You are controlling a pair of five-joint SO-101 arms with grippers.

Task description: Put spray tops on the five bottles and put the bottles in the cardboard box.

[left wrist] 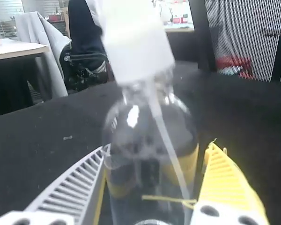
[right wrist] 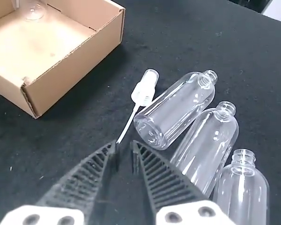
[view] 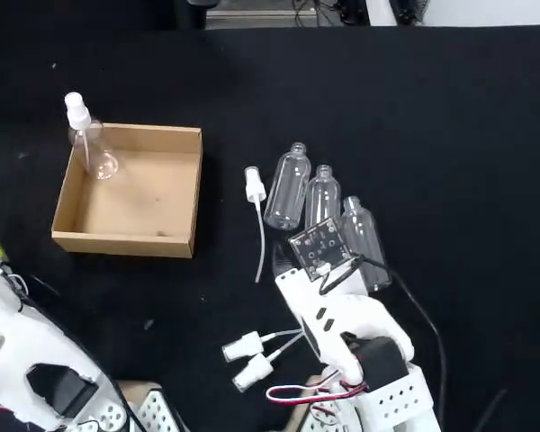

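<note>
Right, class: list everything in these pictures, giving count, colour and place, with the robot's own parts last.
table: one, black, under everything.
cardboard box: one, brown, left side in the high view.
capped bottle: one, clear, white spray top, upright in the box's far left corner.
open bottles: three, clear, lying side by side right of the box.
loose spray tops: three, white; one beside the open bottles, two nearer the arms.
held bottle: one, clear, white top, in the left hand.
left hand: grey and yellow, shut on the held bottle.
right hand: black, shut, by that first top's tube end.
</note>
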